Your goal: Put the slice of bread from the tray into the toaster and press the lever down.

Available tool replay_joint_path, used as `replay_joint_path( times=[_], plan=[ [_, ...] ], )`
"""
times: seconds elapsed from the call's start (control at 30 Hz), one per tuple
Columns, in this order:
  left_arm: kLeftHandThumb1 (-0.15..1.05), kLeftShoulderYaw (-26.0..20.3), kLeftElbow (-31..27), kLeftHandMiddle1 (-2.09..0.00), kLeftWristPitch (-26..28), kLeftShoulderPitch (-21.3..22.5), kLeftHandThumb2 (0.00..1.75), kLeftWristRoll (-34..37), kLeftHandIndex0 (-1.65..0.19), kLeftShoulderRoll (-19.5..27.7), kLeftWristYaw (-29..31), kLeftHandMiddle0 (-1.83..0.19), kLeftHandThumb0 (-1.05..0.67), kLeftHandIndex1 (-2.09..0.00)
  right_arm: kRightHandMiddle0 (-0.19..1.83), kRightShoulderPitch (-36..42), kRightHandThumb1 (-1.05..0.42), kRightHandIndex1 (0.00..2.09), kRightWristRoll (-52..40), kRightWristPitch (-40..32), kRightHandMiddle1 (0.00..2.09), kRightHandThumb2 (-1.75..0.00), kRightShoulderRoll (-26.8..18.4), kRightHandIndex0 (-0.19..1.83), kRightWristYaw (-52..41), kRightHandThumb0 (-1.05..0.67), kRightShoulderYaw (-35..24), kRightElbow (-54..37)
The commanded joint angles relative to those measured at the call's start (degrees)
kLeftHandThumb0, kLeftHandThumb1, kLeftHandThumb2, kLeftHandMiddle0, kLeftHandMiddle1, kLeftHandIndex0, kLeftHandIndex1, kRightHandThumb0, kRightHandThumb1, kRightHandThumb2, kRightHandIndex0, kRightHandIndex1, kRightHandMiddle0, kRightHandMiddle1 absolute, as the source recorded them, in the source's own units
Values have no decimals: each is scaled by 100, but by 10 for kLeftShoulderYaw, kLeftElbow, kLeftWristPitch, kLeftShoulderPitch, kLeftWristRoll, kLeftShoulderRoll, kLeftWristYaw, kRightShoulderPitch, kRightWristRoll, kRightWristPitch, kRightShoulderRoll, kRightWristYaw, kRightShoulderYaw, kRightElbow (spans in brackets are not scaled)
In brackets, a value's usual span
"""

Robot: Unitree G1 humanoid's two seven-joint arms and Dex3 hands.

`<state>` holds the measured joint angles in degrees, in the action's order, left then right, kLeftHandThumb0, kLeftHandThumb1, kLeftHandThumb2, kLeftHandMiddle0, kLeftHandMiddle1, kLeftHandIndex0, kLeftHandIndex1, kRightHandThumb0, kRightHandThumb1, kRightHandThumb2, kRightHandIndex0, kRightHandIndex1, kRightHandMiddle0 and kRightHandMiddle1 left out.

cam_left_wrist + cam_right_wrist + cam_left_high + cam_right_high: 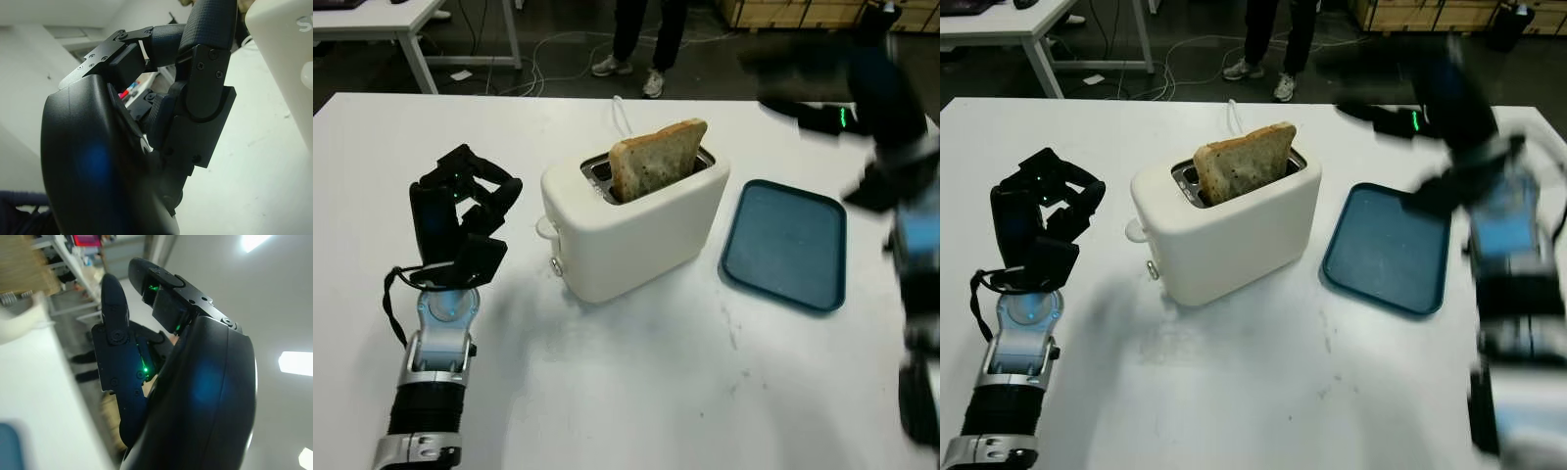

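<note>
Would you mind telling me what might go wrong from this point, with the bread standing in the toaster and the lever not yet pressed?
1. The slice of bread leans in the slot, standing well out of the toaster; pressing the lever might jam or tear it.
2. The left hand, fingers curled, is beside the lever end; a sideways push may slide the toaster towards the tray.
3. The right hand is raised above the table's far right; a swing could clip the bread.

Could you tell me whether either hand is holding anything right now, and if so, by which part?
Nothing is held. The bread stands in the toaster; the left hand is curled beside it, the right hand raised, open.
</note>
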<state>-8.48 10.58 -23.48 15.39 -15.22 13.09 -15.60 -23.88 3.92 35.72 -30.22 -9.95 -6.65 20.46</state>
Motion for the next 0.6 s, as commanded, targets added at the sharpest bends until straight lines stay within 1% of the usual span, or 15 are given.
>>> replay_joint_path(
  times=[0.0, 0.07, 0.1, 0.13, 0.2, 0.27, 0.33, 0.43, 0.5, 0.57],
  plan=[
    [92, 0, -11, -146, -4, 3, 22, -2, -84, 16, 10, -99, -92, -126, 89, 71, -92, 25, -21, -24, 0, -34, 39, 93, 25, -31, -14, -41],
    [92, 1, -15, -146, -3, 2, 24, -5, -83, 23, 15, -98, -92, -124, 89, 116, -92, 18, -12, -22, 0, -34, 71, 96, 55, -30, -22, -61],
    [92, 1, -16, -146, -4, 1, 24, -3, -84, 27, 19, -98, -92, -122, 89, 135, -92, 17, -17, -29, 0, -34, 96, 98, 72, -31, -24, -73],
    [92, 1, -16, -145, -6, 2, 23, 1, -86, 30, 23, -99, -92, -119, 92, 151, -92, 17, -21, -35, 2, -33, 120, 103, 88, -36, -26, -84],
    [92, -1, -16, -144, -12, 2, 22, 3, -89, 35, 28, -100, -92, -114, 95, 174, -92, 17, -33, -46, 3, -31, 163, 107, 112, -39, -26, -103],
    [92, -2, -18, -144, -18, 0, 20, 0, -92, 47, 35, -102, -92, -109, 97, 185, -92, 16, -41, -58, 3, -29, 193, 109, 125, -41, -25, -116],
    [92, -2, -22, -142, -30, -3, 21, -1, -92, 67, 52, -102, -88, -103, 98, 185, -92, 16, -45, -67, 3, -29, 209, 110, 130, -40, -26, -118],
    [92, -1, -23, -142, -57, -10, 25, -5, -91, 116, 92, -102, -84, -93, 98, 173, -92, 15, -44, -71, 2, -28, 218, 111, 136, -40, -30, -116],
    [92, 1, -25, -148, -74, -12, 30, -6, -87, 153, 125, -105, -84, -86, 100, 168, -92, 16, -45, -74, 3, -26, 224, 114, 141, -41, -33, -118],
    [92, 2, -26, -152, -85, -10, 26, -5, -87, 184, 155, -107, -82, -77, 102, 164, -92, 16, -40, -81, 3, -25, 228, 114, 150, -41, -36, -119]
  ],
)
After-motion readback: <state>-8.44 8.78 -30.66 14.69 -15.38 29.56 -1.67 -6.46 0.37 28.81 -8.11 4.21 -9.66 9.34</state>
